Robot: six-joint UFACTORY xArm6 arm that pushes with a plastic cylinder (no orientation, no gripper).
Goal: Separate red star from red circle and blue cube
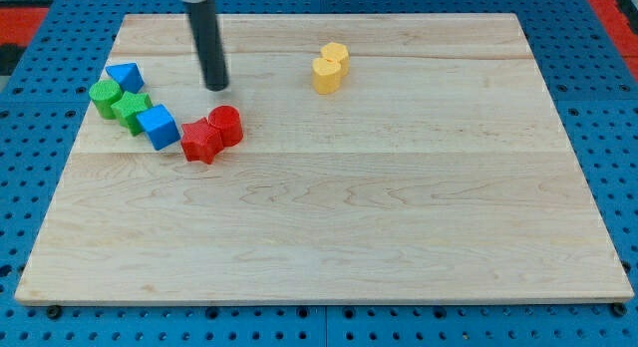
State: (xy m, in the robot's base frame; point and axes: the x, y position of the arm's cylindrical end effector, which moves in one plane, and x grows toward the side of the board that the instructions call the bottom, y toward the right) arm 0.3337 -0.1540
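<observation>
Red star [200,142] sits at the left part of the wooden board [399,237], pressed against the red circle [226,124] on its upper right and touching, or all but touching, the blue cube [158,126] on its left. My tip [216,87] stands just above the star, near the circle's upper left, apart from both. No jaws on this rig, only a plain rod, so nothing spread or pinching. Risk, as I judge it: the star is wedged between its two neighbours, so a push from above could catch the circle first and carry the pair along together; a push angled left could drive the star into the cube and the green blocks [118,102] beyond it. Another blue block [125,77] lies up-left of the star, two yellow blocks [330,68] well to its upper right. The rod's top is cut off by the frame; shapes of green and yellow blocks are hard to make out.
</observation>
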